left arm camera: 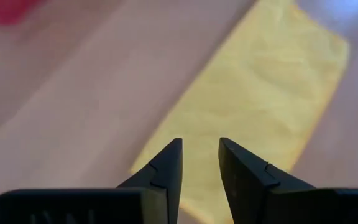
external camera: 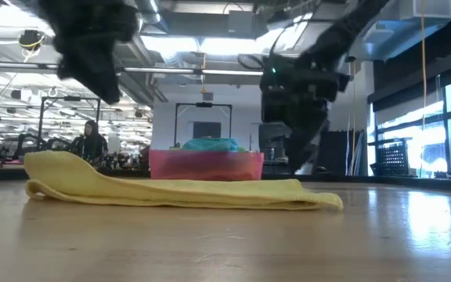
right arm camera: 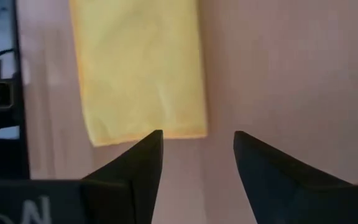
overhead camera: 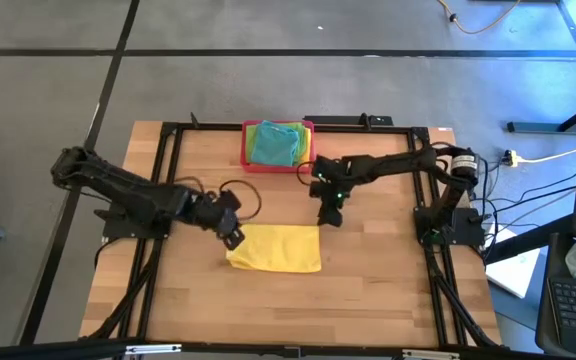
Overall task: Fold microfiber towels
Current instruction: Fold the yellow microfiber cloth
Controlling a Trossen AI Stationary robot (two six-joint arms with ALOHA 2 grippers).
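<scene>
Your yellow towel (overhead camera: pixel 276 248) lies folded into a flat rectangle on the bare wooden tabletop (overhead camera: pixel 368 290), near the middle, long side running left to right. In the low view it sits flush on the wood, with its left end bulging up a little at the fold.

Your left gripper (overhead camera: pixel 232 237) hangs just off the towel's left end, above the tabletop. Its fingers (left arm camera: pixel 166 171) stand apart with a narrow gap between them, and nothing is between them; the yellow cloth shows past the tips. In the low view this arm is lifted clear of the cloth.

Your right gripper (overhead camera: pixel 330 218) hangs just beyond the towel's far right corner, also raised off the wood. Its fingers (right arm camera: pixel 143 163) are spread wider than the left ones and empty; the towel's short edge lies just ahead of the tips in its wrist view.

The pink tray (overhead camera: pixel 249 146) sits at the far edge of the tabletop, behind the yellow towel and well apart from it. A teal towel (overhead camera: pixel 273 147) lies on top inside it, with green and yellow cloth edges showing beneath; you cannot tell how many are stacked there.

A person (external camera: pixel 91 142) shows in the room far behind the tabletop.
</scene>
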